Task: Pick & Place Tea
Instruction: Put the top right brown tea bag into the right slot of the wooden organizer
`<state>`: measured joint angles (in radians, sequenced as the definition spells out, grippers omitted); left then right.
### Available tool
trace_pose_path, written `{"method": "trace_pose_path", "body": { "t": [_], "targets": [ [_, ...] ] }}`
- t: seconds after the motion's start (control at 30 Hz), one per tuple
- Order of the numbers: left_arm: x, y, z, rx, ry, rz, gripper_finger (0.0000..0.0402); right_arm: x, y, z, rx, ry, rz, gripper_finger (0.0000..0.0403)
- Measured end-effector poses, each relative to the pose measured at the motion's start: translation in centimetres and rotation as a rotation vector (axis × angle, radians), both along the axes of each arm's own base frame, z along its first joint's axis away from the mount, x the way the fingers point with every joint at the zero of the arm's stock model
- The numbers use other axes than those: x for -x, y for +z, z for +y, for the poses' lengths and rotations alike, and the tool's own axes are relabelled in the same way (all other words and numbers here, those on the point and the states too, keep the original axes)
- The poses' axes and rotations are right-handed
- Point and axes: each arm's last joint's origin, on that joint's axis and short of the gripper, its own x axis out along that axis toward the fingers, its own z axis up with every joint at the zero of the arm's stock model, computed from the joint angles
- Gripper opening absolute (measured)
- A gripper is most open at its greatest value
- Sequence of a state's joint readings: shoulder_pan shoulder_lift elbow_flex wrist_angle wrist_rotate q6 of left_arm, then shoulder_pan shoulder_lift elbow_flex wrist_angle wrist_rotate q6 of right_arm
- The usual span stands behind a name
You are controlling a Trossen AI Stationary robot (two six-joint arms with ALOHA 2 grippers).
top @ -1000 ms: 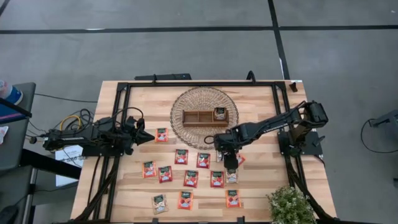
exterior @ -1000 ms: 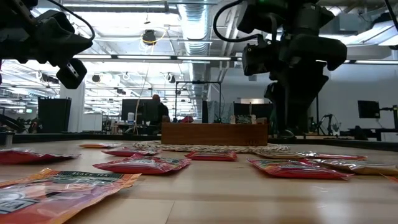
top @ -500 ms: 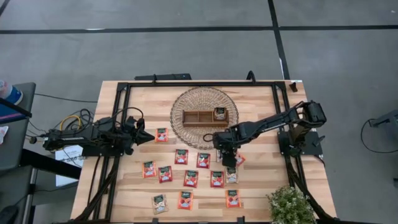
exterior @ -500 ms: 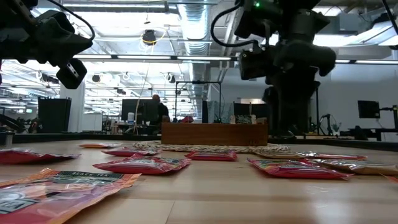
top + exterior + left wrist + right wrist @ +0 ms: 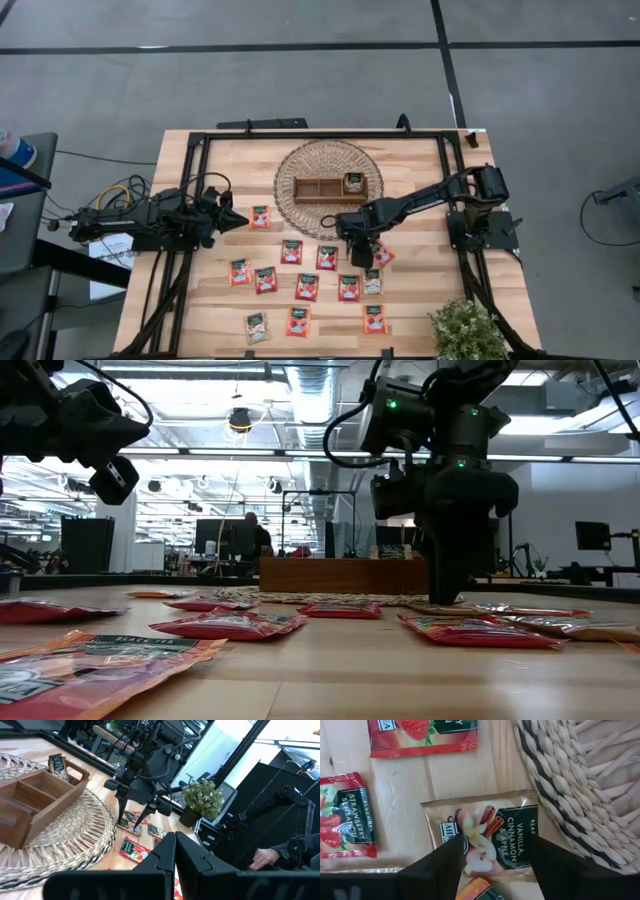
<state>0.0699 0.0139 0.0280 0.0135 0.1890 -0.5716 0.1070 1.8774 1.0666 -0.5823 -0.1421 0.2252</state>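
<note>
Many tea sachets lie flat on the wooden table, mostly red ones (image 5: 307, 287). One beige vanilla sachet (image 5: 490, 832) lies just beside the woven mat (image 5: 300, 160). My right gripper (image 5: 357, 252) points down over it, open, one finger at each end of the sachet (image 5: 126, 822), its tips close above the table (image 5: 445, 596). On the mat stands the brown wooden tray (image 5: 318, 189), with one sachet (image 5: 353, 182) upright in its right compartment. My left gripper (image 5: 240, 220) waits shut and level at the table's left, near a red sachet (image 5: 260, 217). My right gripper comes at the beige sachet from above, its fingers (image 5: 437, 865) across the sachet's two short ends. Whether the tips touch it, I cannot tell. The sachet lies flat on the table.
A potted plant (image 5: 467, 330) stands at the near right corner. A black frame rail (image 5: 320, 134) runs round the table's edges. Red sachets (image 5: 422, 737) lie close around the beige one. A person (image 5: 252, 532) stands in the room far behind.
My right gripper has gone down toward the table and a little toward the left and far edges, ending low over the beige sachet beside the mat. The sachets have not moved.
</note>
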Motion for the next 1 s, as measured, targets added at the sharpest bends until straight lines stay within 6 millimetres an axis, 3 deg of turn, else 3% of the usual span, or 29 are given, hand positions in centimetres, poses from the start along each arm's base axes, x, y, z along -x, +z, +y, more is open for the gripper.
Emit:
{"method": "trace_pose_path", "body": {
  "t": [0.8,1.0],
  "targets": [
    [0.0,0.0,0.0,-0.001,-0.001,0.003,0.0,0.1,0.0,0.1,-0.012,-0.078,0.027,0.0013],
    [0.0,0.0,0.0,-0.001,-0.001,0.003,0.0,-0.7,1.1,0.2,-0.006,-0.076,0.037,0.0008]
  ]
}}
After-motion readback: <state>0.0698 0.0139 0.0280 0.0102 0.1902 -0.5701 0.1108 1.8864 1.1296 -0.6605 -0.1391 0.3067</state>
